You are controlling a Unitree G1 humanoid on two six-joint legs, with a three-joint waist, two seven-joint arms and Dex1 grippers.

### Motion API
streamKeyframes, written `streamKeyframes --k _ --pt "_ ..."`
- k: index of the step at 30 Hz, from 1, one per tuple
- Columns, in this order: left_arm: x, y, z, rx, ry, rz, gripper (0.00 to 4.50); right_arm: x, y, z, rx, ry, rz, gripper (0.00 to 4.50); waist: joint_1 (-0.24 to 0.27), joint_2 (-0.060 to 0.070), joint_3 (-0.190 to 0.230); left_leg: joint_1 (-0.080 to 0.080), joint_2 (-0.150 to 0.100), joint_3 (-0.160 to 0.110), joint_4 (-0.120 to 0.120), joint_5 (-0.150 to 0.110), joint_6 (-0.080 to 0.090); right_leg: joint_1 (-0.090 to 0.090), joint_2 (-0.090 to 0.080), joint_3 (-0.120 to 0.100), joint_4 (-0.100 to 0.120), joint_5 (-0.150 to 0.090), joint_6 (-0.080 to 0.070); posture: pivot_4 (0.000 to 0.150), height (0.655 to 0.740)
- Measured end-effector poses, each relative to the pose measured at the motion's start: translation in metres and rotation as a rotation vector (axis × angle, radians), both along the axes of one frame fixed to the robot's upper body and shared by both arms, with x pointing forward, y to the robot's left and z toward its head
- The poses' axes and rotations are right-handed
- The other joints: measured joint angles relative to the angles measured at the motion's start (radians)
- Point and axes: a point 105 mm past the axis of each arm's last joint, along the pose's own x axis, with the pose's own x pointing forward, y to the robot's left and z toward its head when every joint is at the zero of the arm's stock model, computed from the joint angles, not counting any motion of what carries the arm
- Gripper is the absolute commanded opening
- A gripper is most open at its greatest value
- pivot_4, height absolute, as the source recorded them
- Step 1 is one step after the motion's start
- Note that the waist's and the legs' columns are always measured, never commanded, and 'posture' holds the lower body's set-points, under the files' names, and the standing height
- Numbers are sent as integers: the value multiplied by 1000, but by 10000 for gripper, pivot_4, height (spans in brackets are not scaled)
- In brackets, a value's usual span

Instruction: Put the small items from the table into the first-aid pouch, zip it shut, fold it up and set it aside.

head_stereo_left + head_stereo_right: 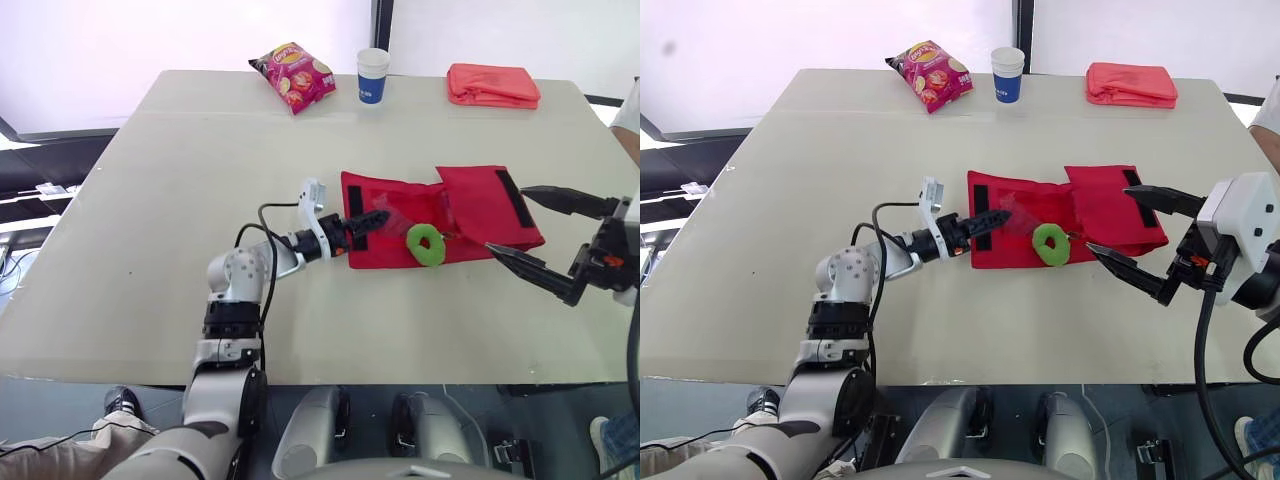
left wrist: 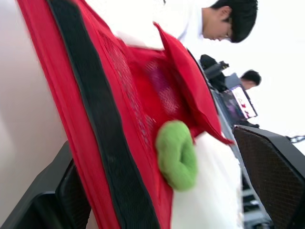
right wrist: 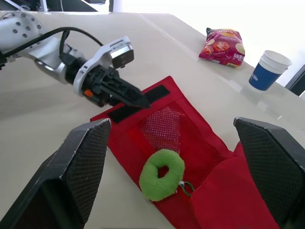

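The soft red pouch (image 1: 470, 205) lies open on the bench (image 1: 150, 200), light green ring (image 3: 152, 183) on its mesh; my right hand (image 1: 505, 219) hangs released beside the flap, my left hand (image 1: 380, 218), open, is at the firmer black-strip edge, which looks best to pinch.

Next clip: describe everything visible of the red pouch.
The red fabric pouch lies open and flat on the table. A black strip runs along its left end, with a mesh pocket beside it; its right section is folded over, with another black strip. A green ring lies on its near edge. The left tool reaches the left strip; the open right tool brackets its right end.
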Motion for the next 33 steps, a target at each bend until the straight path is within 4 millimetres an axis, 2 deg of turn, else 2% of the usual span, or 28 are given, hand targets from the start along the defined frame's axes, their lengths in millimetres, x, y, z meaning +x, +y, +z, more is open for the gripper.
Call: streamKeyframes --k 9,17,20,22,23,26,28,29,33 --pt "-19 -3 -8 -25 27 50 45000 0 0 0 0 6 -1 44000 1 0 0 0 0 0 0 0 0 0 0 0 0 0 0 1500 7400" --pt "-32 6 -23 48 39 32 45000 -2 -2 -1 -3 27 -8 44000 0 0 0 0 0 0 0 0 0 0 0 0 0 0 0 1500 7400" --pt "-36 9 -24 55 41 15 38384 -3 -5 -1 -1 29 -16 45000 1 0 0 0 0 0 0 0 0 0 0 0 0 0 0 1500 7400" --pt "-41 11 -25 76 42 -22 30007 -4 -5 0 -3 28 -18 45000 1 0 0 0 0 0 0 0 0 0 0 0 0 0 0 1500 7400" --pt "-43 13 -26 85 41 -41 23511 -4 -5 0 -3 29 -19 45000 0 0 0 0 0 0 0 0 0 0 0 0 0 0 0 1500 7400" --pt "-44 15 -26 93 36 -59 13379 -4 -5 0 -3 29 -19 45000 1 0 0 0 0 0 0 0 0 0 0 0 0 0 0 1500 7400" --pt "-47 22 -27 122 31 -112 3733 -4 -5 0 -3 27 -20 45000 0 0 0 0 0 0 0 0 0 0 0 0 0 0 0 1500 7400" --pt "-47 25 -26 130 29 -119 1673 -4 -5 0 -3 27 -20 45000 0 0 0 0 0 0 0 0 0 0 0 0 0 0 -1 1500 7400" --pt "-47 49 -20 198 -4 -206 1673 -5 -3 -2 -11 27 -15 45000 -3 0 0 0 0 0 -1 0 0 -1 1 0 0 -2 -3 1500 7400"
